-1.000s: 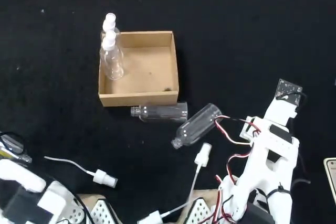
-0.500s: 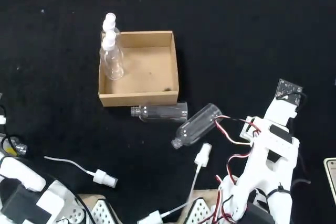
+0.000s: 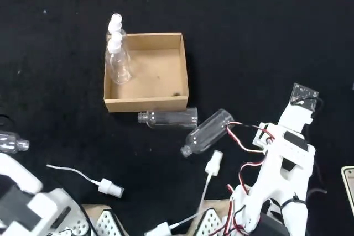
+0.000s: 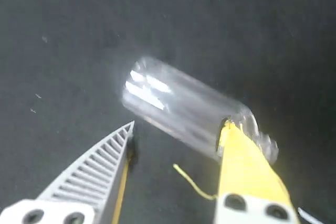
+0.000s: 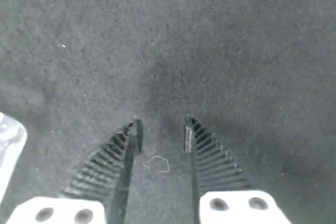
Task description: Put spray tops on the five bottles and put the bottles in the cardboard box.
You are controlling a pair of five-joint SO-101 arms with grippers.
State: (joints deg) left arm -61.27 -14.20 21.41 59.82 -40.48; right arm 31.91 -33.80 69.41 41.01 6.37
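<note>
The cardboard box (image 3: 166,103) sits left of centre on the table. Two capped bottles stand upright at its left wall, one (image 3: 118,62) inside and one (image 3: 115,25) at the back corner. Two uncapped bottles (image 3: 168,118) (image 3: 207,132) lie just in front of the box. A third uncapped bottle (image 3: 11,143) (image 4: 178,103) lies at the table's far left. My left gripper (image 4: 178,126) is open just short of it, its yellow finger over the neck. Loose spray tops (image 3: 110,188) (image 3: 213,163) (image 3: 160,229) lie near the front. My right gripper (image 5: 163,127) is open above bare cloth.
The right arm (image 3: 282,164) stands at the front right with red and white wires beside the nearer lying bottle. The left arm (image 3: 27,205) sits at the front left corner. A black cloth (image 3: 265,37) covers the table, with open room at the right and back.
The left arm has moved a little and risen. The bottle at the far left now lies free on the cloth. The right arm has not moved.
</note>
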